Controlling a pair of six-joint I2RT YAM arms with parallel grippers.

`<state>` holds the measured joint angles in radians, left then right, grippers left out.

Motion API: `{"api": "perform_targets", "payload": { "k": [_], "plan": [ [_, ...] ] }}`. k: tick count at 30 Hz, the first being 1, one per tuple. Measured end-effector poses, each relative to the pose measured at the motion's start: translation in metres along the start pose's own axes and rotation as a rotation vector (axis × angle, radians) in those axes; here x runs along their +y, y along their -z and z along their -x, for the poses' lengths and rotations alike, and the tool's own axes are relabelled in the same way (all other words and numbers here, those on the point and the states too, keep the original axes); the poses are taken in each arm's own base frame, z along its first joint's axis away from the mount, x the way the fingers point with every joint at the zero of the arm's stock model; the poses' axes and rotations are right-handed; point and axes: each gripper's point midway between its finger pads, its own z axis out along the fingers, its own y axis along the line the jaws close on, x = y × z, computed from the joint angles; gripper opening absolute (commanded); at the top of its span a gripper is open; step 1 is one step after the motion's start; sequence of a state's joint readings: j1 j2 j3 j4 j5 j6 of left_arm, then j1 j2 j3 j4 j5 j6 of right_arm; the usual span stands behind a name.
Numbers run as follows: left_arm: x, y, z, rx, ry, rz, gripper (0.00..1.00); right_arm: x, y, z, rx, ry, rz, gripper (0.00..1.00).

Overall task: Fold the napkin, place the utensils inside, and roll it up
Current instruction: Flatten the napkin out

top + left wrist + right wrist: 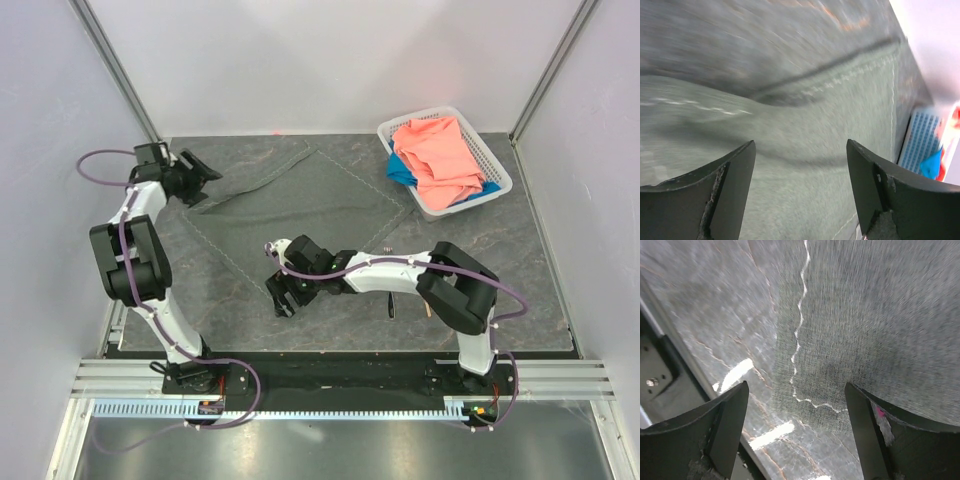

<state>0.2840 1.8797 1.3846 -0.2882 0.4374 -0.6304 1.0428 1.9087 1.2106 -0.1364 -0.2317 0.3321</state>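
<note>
The dark grey napkin [300, 215] lies flat as a diamond on the tabletop, its left corner rumpled and slightly raised. My left gripper [207, 172] is open over that left corner; the left wrist view shows the napkin [805, 125] with a fold ridge beyond the open left gripper [800, 145]. My right gripper [280, 297] is open over the near corner; the right wrist view shows the corner's stitched hem [805, 397] between the fingers of the right gripper [796, 385]. A thin utensil [390, 305], likely the fork, pokes out from under my right arm. A light sliver [428, 309] may be the chopsticks.
A white basket [490, 150] at the back right holds a salmon-pink cloth [440, 155] and a blue cloth [400, 172]; the basket also shows in the left wrist view [922, 145]. The table's near edge and black rail [655, 375] lie just beside my right gripper.
</note>
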Motion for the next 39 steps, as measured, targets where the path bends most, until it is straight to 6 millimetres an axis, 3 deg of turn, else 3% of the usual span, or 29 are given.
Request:
{"api": "perform_targets", "payload": {
  "k": [5,12,17,20,22,25,27,31,34,39],
  "plan": [
    [-0.025,-0.009,-0.029,0.062,-0.058,-0.035,0.81,0.008,-0.009,-0.01,0.022,0.018,0.016,0.86],
    [-0.026,-0.01,-0.032,0.069,-0.071,-0.032,0.81,0.042,-0.012,-0.028,0.043,0.045,0.1,0.86],
    [-0.036,-0.016,-0.049,0.09,-0.127,-0.024,0.81,0.07,-0.003,-0.056,0.083,0.06,0.141,0.86],
    [-0.056,-0.024,-0.075,0.127,-0.2,-0.034,0.8,0.08,0.008,-0.073,0.116,0.058,0.147,0.87],
    [-0.075,-0.03,-0.1,0.164,-0.261,-0.05,0.8,0.082,0.015,-0.074,0.117,0.051,0.139,0.88],
    [-0.097,-0.042,-0.139,0.231,-0.344,-0.068,0.8,0.081,0.031,-0.056,0.062,0.041,0.112,0.89],
    [-0.101,-0.053,-0.163,0.273,-0.398,-0.057,0.8,0.08,0.047,-0.037,0.002,0.03,0.1,0.89],
    [-0.078,-0.069,-0.169,0.28,-0.467,0.042,0.74,0.063,0.074,0.001,-0.115,-0.018,0.069,0.89],
    [-0.056,-0.078,-0.158,0.252,-0.525,0.129,0.71,0.025,0.095,0.022,-0.194,-0.09,0.009,0.89],
    [-0.04,-0.083,-0.137,0.194,-0.634,0.223,0.69,-0.04,0.114,0.019,-0.227,-0.207,-0.104,0.89]
  ]
}}
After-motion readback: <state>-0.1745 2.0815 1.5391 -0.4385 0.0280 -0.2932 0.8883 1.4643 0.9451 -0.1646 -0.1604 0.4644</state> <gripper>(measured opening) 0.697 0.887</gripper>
